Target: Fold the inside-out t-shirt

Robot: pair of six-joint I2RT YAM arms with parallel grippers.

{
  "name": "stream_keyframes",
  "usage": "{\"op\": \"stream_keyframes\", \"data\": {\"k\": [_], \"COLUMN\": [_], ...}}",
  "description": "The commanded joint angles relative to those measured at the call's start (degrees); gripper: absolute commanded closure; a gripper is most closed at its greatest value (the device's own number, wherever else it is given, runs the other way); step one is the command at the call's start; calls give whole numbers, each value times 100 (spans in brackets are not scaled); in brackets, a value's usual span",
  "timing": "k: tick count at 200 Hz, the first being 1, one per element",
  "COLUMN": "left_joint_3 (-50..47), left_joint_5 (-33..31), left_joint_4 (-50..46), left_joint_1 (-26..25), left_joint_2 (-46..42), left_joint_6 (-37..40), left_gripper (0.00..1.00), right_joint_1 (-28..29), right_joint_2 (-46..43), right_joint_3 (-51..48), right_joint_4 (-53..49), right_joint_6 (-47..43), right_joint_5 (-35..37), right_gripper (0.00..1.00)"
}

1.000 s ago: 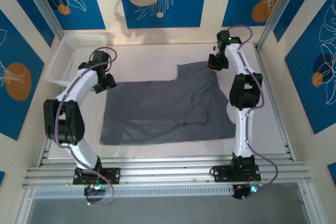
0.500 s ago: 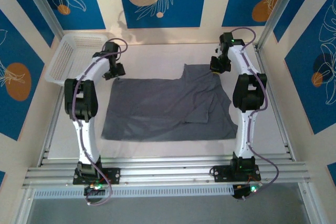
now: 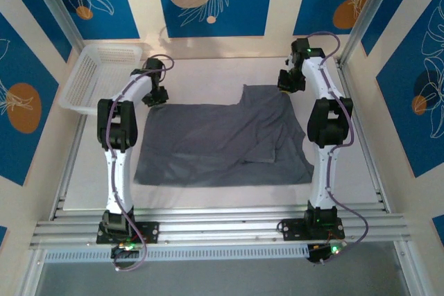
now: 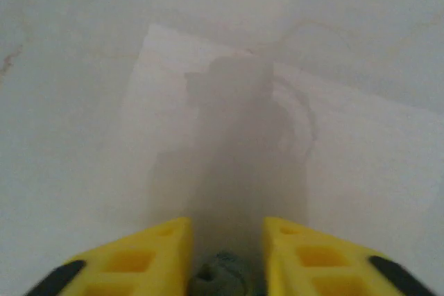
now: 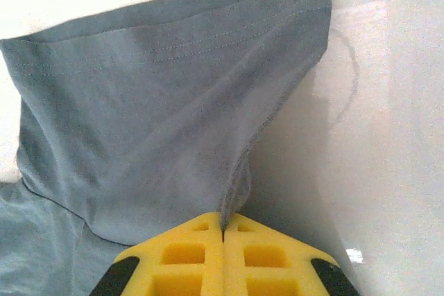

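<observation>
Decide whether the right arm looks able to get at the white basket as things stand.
Probably not: the basket sits at the far left corner, the right pincer is shut on the shirt at the far right, and the left arm stands between.

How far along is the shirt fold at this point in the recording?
Done: the t-shirt lies mostly spread, one flap doubled over on its right half. In hand: the right gripper pinches a hemmed far edge; the left gripper is empty, closing beside the far-left corner. Left: all the main folds.
</observation>
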Motion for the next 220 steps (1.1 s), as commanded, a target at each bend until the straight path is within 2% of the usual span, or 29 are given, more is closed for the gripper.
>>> {"op": "stream_keyframes", "data": {"k": [1, 18, 51, 75, 127, 154, 174, 204, 220], "left_joint_3": [160, 265, 286, 249, 267, -161, -909, -2202, -2726], "left_joint_5": [-59, -139, -195, -4, 326, 227, 224, 502, 677], "left_joint_4": [-273, -370, -525, -566, -745, -821, -648, -274, -222], "left_joint_1": [-4, 36, 191, 277, 334, 346, 407, 481, 481], "left_joint_2": [125, 104, -165, -300, -329, -840, -1503, -2405, -2650], "left_joint_6": [29, 3, -22, 91, 219, 362, 353, 305, 308], "left_gripper": [83, 100, 100, 100, 100, 100, 100, 100, 100], "right_joint_1": [9, -18, -253, -370, -335, -354, -391, -575, -643], "right_joint_2": [216, 237, 142, 35, 5, -326, -843, -1899, -2157], "right_joint_3": [219, 222, 10, -155, -25, -81, -739, -2742, -3451], "right_joint_4": [-192, -207, -211, -123, -160, -215, -18, 898, 1173], "right_joint_6": [132, 177, 168, 43, 198, 192, 255, 509, 567], "right_joint_5": [-84, 19, 175, 229, -465, -520, -469, -553, -717], "right_gripper": [100, 100, 100, 100, 100, 100, 100, 100, 99]}}
